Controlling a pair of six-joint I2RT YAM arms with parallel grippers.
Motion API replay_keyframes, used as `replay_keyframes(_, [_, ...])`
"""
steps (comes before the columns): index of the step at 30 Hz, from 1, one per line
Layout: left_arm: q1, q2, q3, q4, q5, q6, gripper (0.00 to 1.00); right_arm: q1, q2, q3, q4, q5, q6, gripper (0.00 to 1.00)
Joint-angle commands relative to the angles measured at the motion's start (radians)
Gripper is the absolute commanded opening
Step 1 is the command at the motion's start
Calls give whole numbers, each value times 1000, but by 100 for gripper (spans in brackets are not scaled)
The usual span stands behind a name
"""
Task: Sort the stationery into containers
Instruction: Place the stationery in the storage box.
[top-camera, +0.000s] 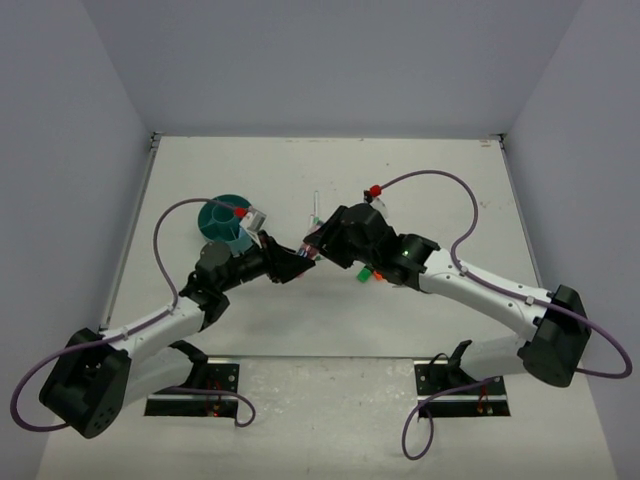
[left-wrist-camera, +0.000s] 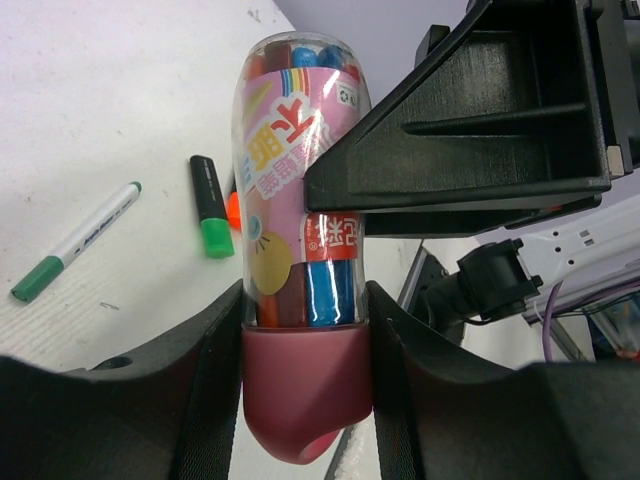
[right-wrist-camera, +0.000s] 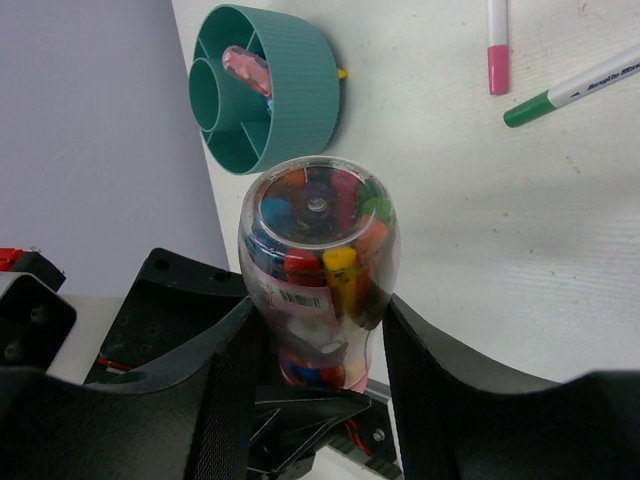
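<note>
My left hand (left-wrist-camera: 305, 312) is closed on the rounded pink cap (left-wrist-camera: 305, 400) of a clear plastic tube packed with coloured pens (left-wrist-camera: 290, 150), with a finger against each side. My right hand (right-wrist-camera: 320, 310) is clamped round the same tube nearer its domed clear end. The tube hangs between the two, above the white worktop (left-wrist-camera: 100, 90) and near the round teal plastic organiser (right-wrist-camera: 305, 90).

The risk, I judge, lies in the handover. The cap looks smooth and tapered, so if my right hand lets go before my left bites firmly, the tube could slip out and drop. Pulling against each other might pop the cap and spill the pens.

My left wrist view shows the cap, the label and a green highlighter (left-wrist-camera: 208, 205) lying loose, which the right one misses. The right view shows the organiser's compartments, one holding a pink item (right-wrist-camera: 247, 70)
</note>
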Motion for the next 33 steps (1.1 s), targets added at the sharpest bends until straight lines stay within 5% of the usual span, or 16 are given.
replay_keyframes(1, [-8, -80, 121, -141, -35, 75, 0, 5, -58, -19, 79, 31, -21, 8])
replay_keyframes(3, [-8, -113, 190, -279, -96, 118, 0, 4, -70, -28, 77, 41, -43, 71])
replay_keyframes(6, [-8, -139, 306, -559, -211, 191, 0, 1, -100, -49, 61, 53, -71, 91])
replay_keyframes(16, [6, -42, 762, -1164, -707, 275, 0, -13, -417, -149, -52, 195, -274, 96])
replay_keyframes(20, [22, 12, 906, -1203, -754, 286, 0, -22, -529, -205, -81, 266, -298, 97])
replay_keyframes(25, [52, 132, 1077, -1347, -977, 323, 0, -35, -650, -267, -97, 286, -344, 98])
replay_keyframes(33, [240, 279, 1172, -1442, -902, 368, 0, -39, -661, -292, -162, 288, -492, 99])
